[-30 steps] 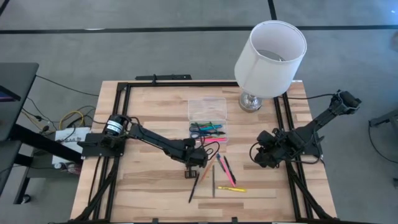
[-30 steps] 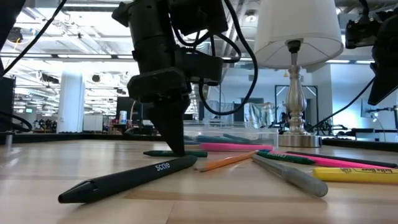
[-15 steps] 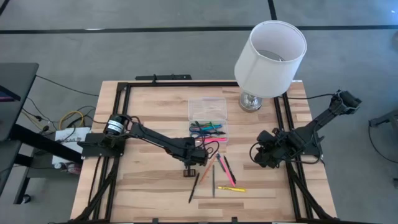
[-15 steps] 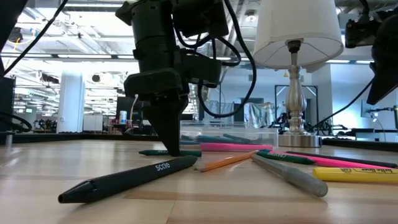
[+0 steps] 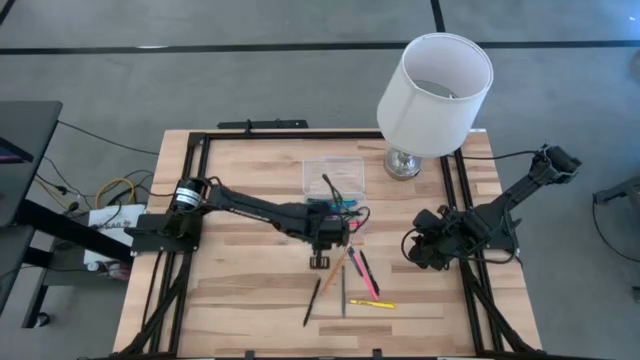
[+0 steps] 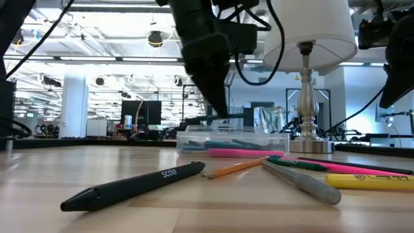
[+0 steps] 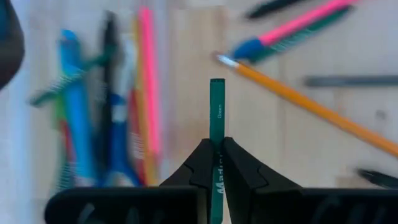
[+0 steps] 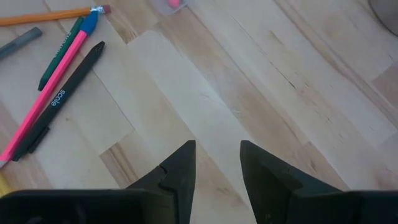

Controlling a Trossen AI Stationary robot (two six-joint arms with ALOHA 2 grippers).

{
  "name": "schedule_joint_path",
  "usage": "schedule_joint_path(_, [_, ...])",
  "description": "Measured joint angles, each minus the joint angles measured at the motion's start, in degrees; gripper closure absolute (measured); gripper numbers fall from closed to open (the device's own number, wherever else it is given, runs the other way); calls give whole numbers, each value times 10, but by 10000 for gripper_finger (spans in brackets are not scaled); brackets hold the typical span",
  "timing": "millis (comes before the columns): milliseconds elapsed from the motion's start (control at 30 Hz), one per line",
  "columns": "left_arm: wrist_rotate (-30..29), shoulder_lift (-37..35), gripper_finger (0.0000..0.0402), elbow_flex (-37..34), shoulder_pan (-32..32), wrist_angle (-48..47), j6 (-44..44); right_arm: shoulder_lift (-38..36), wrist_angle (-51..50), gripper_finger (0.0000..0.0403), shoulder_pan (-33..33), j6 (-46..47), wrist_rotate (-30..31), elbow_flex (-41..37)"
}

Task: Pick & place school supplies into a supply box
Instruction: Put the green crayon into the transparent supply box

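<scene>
My left gripper (image 5: pixel 321 257) hangs above the table just near of the clear supply box (image 5: pixel 333 178), shut on a green pencil (image 7: pixel 217 109). The low view shows its fingers (image 6: pixel 217 103) raised in front of the box (image 6: pixel 233 140), which holds several pens and blue-handled scissors. More supplies lie flat on the wood: a black pen (image 5: pixel 312 300), an orange pencil (image 5: pixel 336 270), a grey one (image 5: pixel 343 291), a pink pen (image 5: pixel 363 275) and a yellow marker (image 5: pixel 372 303). My right gripper (image 8: pixel 217 163) waits open at the table's right side (image 5: pixel 428 250), above bare wood. My left gripper pinches the green pencil's shaft (image 7: pixel 217 144) between its two fingers. They come from above, slanting down, and lie across the pencil. One end of the pencil (image 7: pixel 217 84) sticks out past the fingertips. The pencil is lifted clear of the table.
A lamp with a white shade (image 5: pixel 435 90) stands on its metal base (image 5: pixel 403 163) at the far right, close to the box. A black frame rail (image 5: pixel 452 190) runs along the table's edges. Bare wood lies at the left (image 5: pixel 240 280).
My left gripper has risen and gone toward the far edge and a little right, toward the box. The green pencil, which lay on the table under its fingers, has been lifted clear. The gripper has stayed shut.
</scene>
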Motion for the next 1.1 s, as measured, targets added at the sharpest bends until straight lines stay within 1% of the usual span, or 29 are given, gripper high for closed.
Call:
schedule_joint_path(167, [-15, 0, 391, 4, 55, 2, 57, 0, 17, 285, -4, 0, 2, 0])
schedule_joint_path(367, [-20, 0, 391, 4, 123, 3, 117, 0, 45, 285, -10, 0, 11, 0])
schedule_joint_path(433, [-15, -1, 391, 4, 140, 3, 133, 0, 50, 285, -10, 1, 14, 0])
schedule_joint_path(533, [11, -1, 391, 4, 160, 9, 148, 0, 52, 285, -10, 1, 14, 0])
schedule_joint_path(833, [56, -1, 390, 5, 172, 12, 175, 0, 51, 285, -10, 6, 16, 0])
schedule_joint_path(933, [57, -1, 386, 5, 172, 12, 177, 0, 51, 285, -10, 6, 18, 0])
schedule_joint_path(1000, [57, -1, 374, 5, 172, 12, 177, 0, 51, 285, -11, 6, 18, 0])
schedule_joint_path(1100, [46, -2, 342, 5, 172, 12, 177, 0, 51, 285, -18, 9, 18, 0])
